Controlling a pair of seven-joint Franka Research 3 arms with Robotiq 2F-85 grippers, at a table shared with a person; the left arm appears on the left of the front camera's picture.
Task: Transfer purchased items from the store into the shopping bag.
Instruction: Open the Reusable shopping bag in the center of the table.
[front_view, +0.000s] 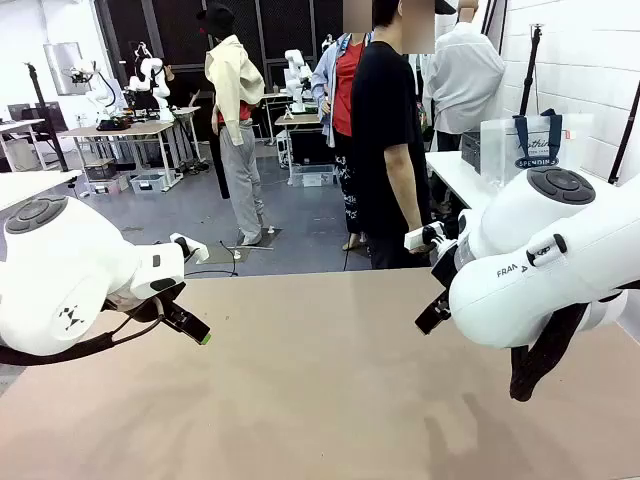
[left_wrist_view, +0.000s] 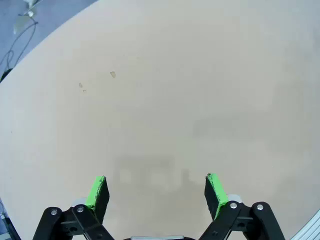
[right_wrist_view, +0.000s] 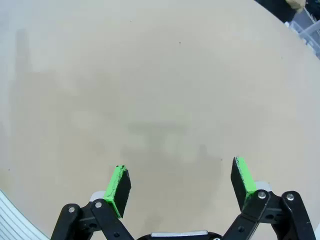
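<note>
The left end effector (left_wrist_view: 156, 187) hangs over the tan table (front_view: 320, 400) with its jaws spread as wide as they go and holding nothing. The green pads (left_wrist_view: 97, 190) stand well apart, clear of the surface. Their soft shadow lies on the table just ahead of them, and a couple of small specks (left_wrist_view: 112, 74) mark the top farther out.

The right end effector (right_wrist_view: 180, 182) is in the same state: fully open and empty, with bare tabletop between its pads (right_wrist_view: 119, 187) and a faint shadow beyond.

In the front view the left arm (front_view: 60, 270) comes in low from the left, with one black finger and its green tip slanting down toward the table. The right arm (front_view: 550, 260) bulks in from the right, its finger hanging near the far edge.

Past that edge a person (front_view: 385, 130) in a black T-shirt stands side-on, arm hanging down.

Farther back on the right is a separate white table (front_view: 450, 175), well apart from both arms. The shopping bag (front_view: 530, 145) stands upright on it — clear plastic, navy handles, a navy oval with lettering. The dark grey basket (front_view: 470, 150) sits just beside the bag, on the side nearer the person. What the basket holds cannot be made out from here.
</note>
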